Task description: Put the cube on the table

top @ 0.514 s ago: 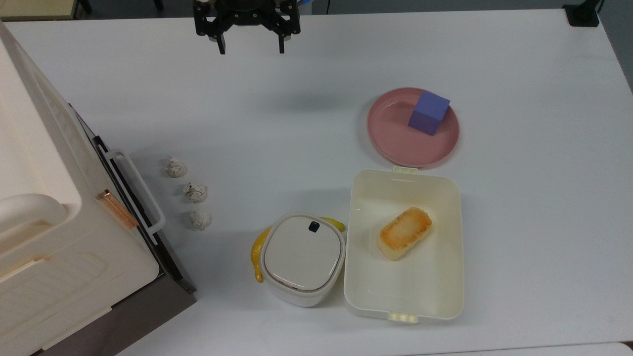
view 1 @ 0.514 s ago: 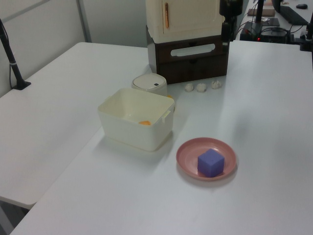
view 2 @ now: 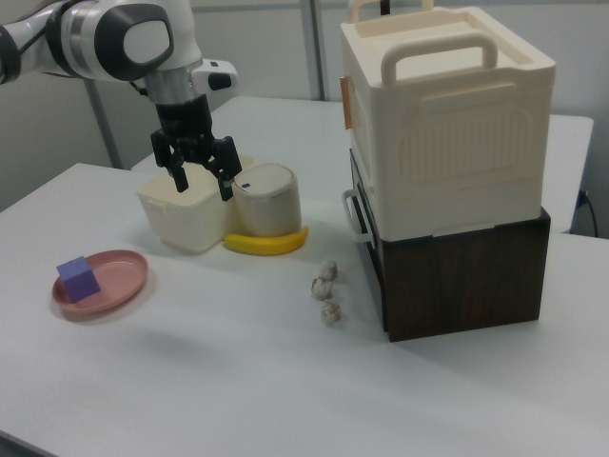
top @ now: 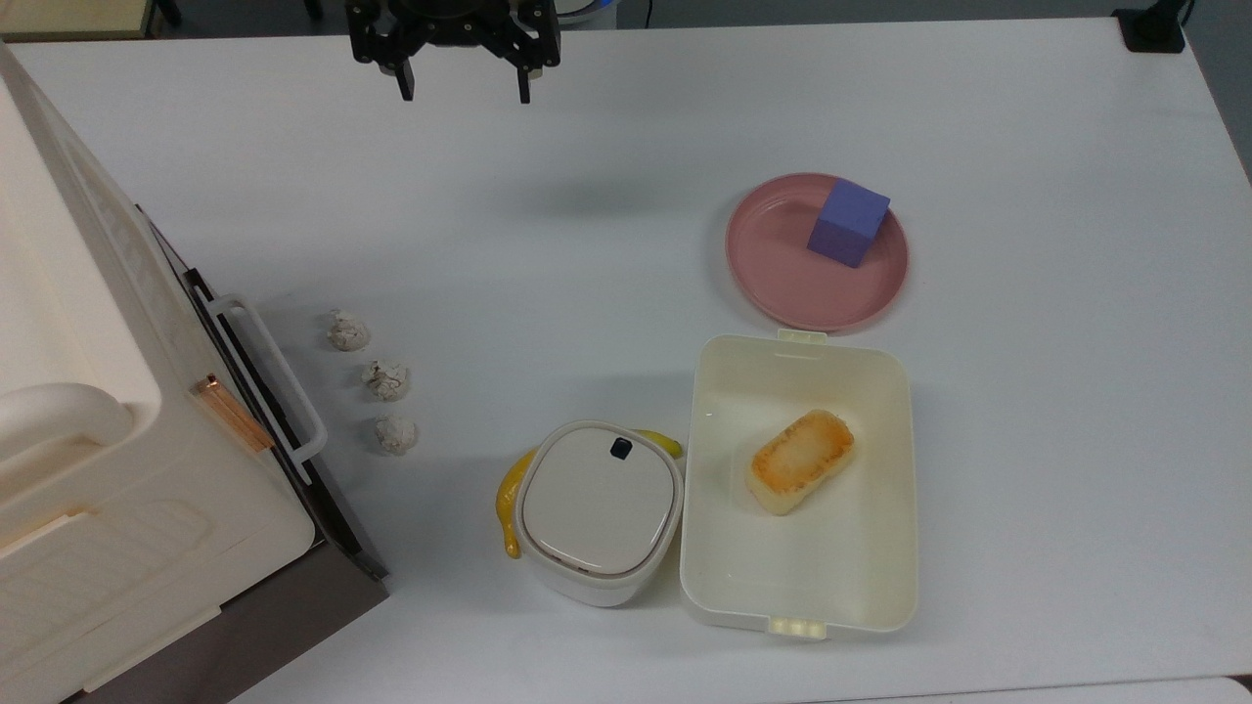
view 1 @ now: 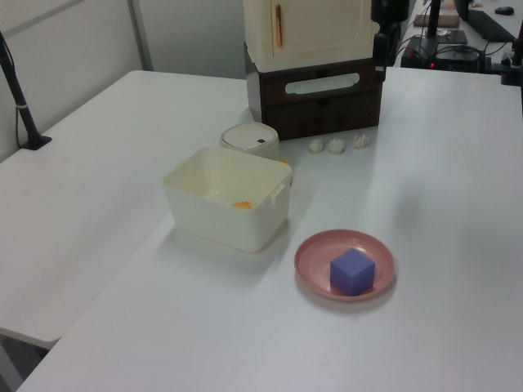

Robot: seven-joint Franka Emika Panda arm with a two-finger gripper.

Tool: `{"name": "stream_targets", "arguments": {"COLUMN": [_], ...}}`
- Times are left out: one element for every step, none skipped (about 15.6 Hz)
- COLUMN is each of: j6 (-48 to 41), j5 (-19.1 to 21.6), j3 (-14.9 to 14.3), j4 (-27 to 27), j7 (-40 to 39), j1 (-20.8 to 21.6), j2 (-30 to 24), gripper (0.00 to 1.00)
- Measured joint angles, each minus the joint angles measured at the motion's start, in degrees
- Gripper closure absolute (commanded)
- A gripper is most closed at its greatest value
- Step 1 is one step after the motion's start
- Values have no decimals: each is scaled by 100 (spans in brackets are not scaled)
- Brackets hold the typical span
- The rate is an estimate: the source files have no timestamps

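The blue-purple cube (top: 848, 223) (view 1: 352, 270) (view 2: 78, 278) rests on the round pink plate (top: 773, 284) (view 1: 315, 249) (view 2: 124, 276), toward the plate's right side in the top view. The plate stands on the white table (top: 587, 244) (view 1: 458, 163) (view 2: 238, 381). My gripper (top: 465, 95) (view 2: 203, 188) hangs open and empty above the table's far edge in the top view. It is well off to the top view's left of the plate and touches nothing. In the left view it is the dark shape (view 1: 381, 49) at the far end of the table.
A cream open box (top: 704, 489) holding toasted bread (top: 800, 460) sits just below the plate in the top view. Beside it are a round lidded container (top: 599, 508) and a banana (top: 507, 504). Three crumpled lumps (top: 386, 379) lie near a big cream container on a dark drawer unit (top: 98, 440).
The gripper has shifted a little toward the top view's left, still open. The cube and everything else on the table stayed put.
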Motion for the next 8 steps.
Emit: {"name": "stream_targets", "arguments": {"j6": [-3,-7,-10,-11,-12,-14,-16,-20], "j5": [0,0,0,0,1,2,3,7], "j3": [0,1,4,7,13,20,32,64], "j4": [-1,-3,-5,-7,-9,-11,-14,-20], "j7": [0,0,0,0,0,3,4,4], "j1": [8,18,25,31,33,34,35,37], "j2": [0,0,0,0,0,1,3,7], "gripper": [0,0,0,0,0,0,0,0]}}
